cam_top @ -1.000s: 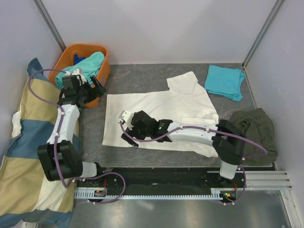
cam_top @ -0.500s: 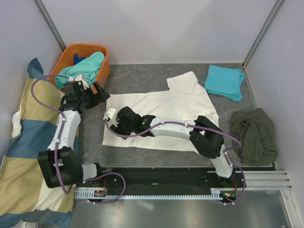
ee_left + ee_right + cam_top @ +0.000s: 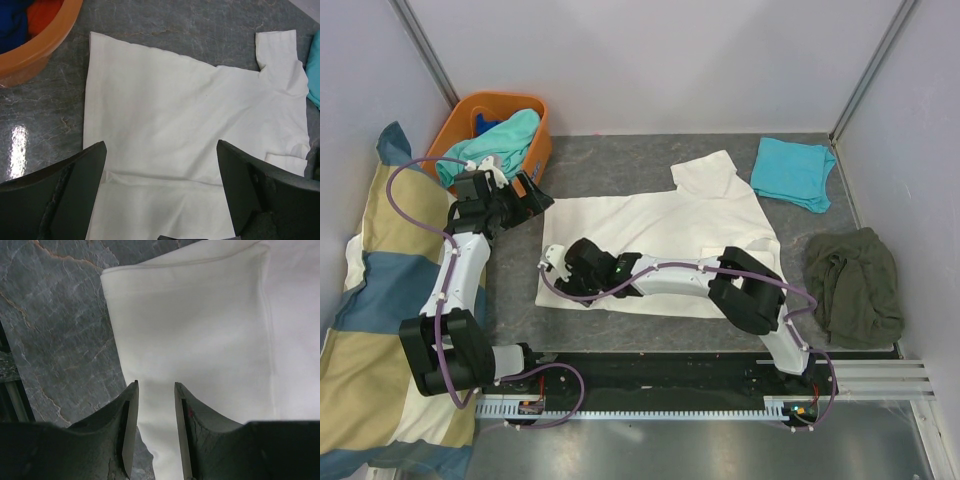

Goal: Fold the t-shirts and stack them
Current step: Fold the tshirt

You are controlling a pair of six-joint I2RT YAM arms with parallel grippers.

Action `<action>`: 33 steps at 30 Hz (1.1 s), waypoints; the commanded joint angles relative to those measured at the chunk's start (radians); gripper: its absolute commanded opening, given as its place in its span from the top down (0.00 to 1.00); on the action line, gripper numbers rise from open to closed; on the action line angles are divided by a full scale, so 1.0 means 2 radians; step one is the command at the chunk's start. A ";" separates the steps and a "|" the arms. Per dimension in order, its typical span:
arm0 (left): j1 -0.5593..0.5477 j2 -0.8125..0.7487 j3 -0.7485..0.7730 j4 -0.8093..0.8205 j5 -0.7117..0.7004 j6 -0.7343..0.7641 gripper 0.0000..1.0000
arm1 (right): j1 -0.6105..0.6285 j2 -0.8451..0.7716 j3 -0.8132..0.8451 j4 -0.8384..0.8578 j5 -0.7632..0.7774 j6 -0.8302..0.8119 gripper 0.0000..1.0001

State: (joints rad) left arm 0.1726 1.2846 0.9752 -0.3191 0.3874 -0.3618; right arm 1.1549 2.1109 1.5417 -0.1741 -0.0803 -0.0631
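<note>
As left gripper [image 3: 525, 195] and right gripper [image 3: 552, 262], both parted, are brought to the tee's [image 3: 690, 215] 9 o'clock hem, a fold is readied.

My right arm stretches left across the cream-white t-shirt [image 3: 665, 225], which lies spread flat on the grey table [image 3: 620, 165]. My right gripper [image 3: 554, 268] sits low over the shirt's near left corner. My left gripper [image 3: 532, 195] hangs at the far left corner, just beside the orange basket [image 3: 455, 120] that holds a mint-green shirt [image 3: 510, 130]. A folded turquoise shirt [image 3: 793, 172] lies far right, an olive heap of cloth [image 3: 855, 285] nearer, and the striped cloth [image 3: 370, 330] on my left
</note>
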 commanded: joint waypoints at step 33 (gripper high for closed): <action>0.002 -0.012 -0.006 0.020 0.010 0.014 0.01 | 0.002 0.018 -0.014 0.017 -0.017 0.014 1.00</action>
State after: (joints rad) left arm 0.1726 1.2846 0.9745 -0.3168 0.3954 -0.3614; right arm 1.1545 2.1715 1.5299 -0.1558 -0.0822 -0.0410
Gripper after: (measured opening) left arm 0.990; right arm 0.007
